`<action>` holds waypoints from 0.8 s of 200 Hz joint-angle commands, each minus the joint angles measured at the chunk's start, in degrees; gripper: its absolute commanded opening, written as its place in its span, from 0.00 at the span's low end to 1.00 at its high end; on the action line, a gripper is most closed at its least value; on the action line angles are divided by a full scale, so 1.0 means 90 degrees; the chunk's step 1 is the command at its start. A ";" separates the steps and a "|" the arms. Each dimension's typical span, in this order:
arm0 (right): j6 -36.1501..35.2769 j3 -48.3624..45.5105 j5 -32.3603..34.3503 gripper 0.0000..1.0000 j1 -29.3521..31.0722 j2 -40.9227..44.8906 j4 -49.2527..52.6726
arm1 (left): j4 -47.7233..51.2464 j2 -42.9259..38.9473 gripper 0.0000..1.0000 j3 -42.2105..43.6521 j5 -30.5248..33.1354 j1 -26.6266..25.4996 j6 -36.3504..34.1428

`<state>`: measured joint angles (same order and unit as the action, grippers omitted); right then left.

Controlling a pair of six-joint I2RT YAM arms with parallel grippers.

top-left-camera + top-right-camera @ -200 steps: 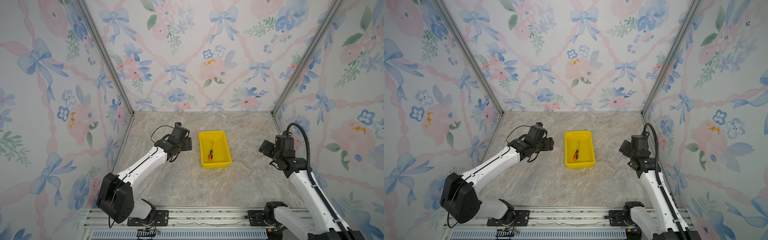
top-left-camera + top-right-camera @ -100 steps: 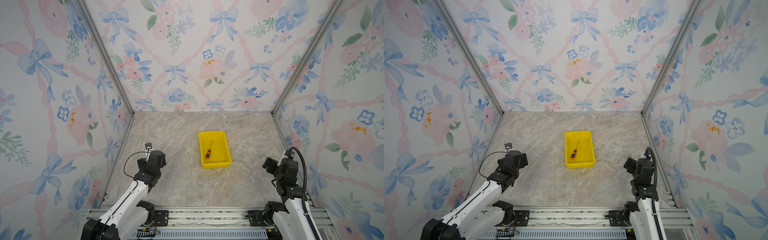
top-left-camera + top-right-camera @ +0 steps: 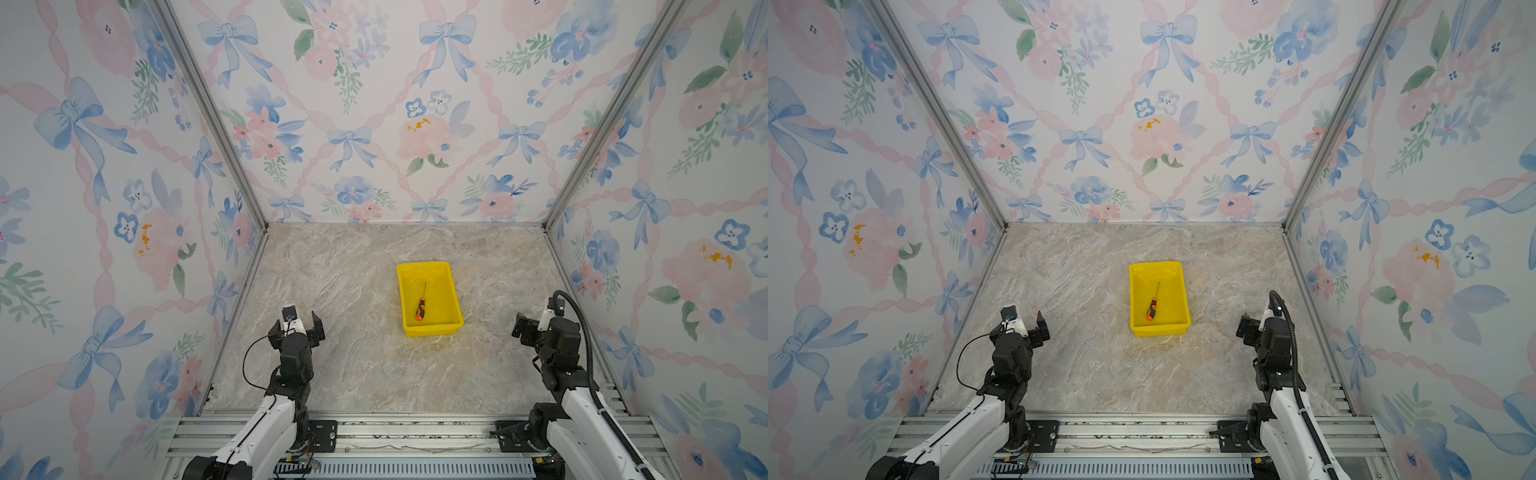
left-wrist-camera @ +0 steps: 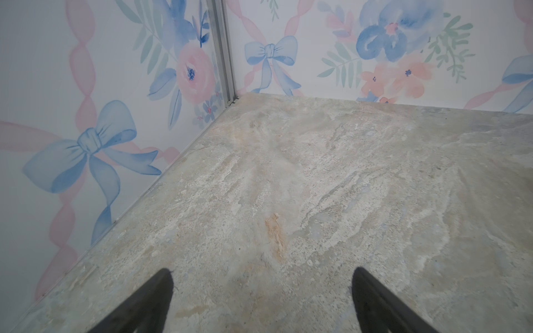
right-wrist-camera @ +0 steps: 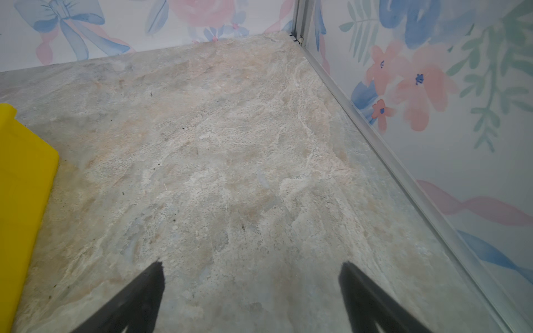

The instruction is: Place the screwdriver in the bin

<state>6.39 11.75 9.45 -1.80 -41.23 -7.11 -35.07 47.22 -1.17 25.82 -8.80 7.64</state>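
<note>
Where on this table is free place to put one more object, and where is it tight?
The table is bare from the bin to the left wall, behind the bin to the back wall, and in front of it between the left tool and the right tool. Only the bin is occupied: the screwdriver lies inside.

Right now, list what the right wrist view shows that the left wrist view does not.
Only the right wrist view: a corner of the yellow bin, apart from the open right tool. Only the left wrist view: an orange scuff on the table ahead of the open left tool. Both: the marbled table, floral walls, a metal corner post, nothing held in either tool. Neither shows the screwdriver, seen lying in the bin in both top views.
</note>
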 commanded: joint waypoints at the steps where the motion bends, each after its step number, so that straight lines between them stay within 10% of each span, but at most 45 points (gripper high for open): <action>1: 0.0038 -0.0128 0.0422 0.97 0.0105 -0.0479 -0.1363 | -0.0784 0.0426 0.97 -0.0180 -0.0480 0.0050 -0.0170; 64: -0.0054 0.0533 -0.0503 0.97 -0.0155 -0.3203 -0.3682 | -0.1850 0.2180 0.97 -0.0766 -0.0739 0.0290 -0.0210; 160: -0.0113 0.1052 -0.1383 0.97 -0.0259 -0.4613 -0.4650 | -0.2489 0.3648 0.97 -0.1538 -0.1257 0.0418 -0.0611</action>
<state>6.35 18.94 0.95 -3.77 -81.95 -46.00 -55.22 77.89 -12.84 17.65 -5.67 4.97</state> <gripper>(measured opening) 0.968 0.971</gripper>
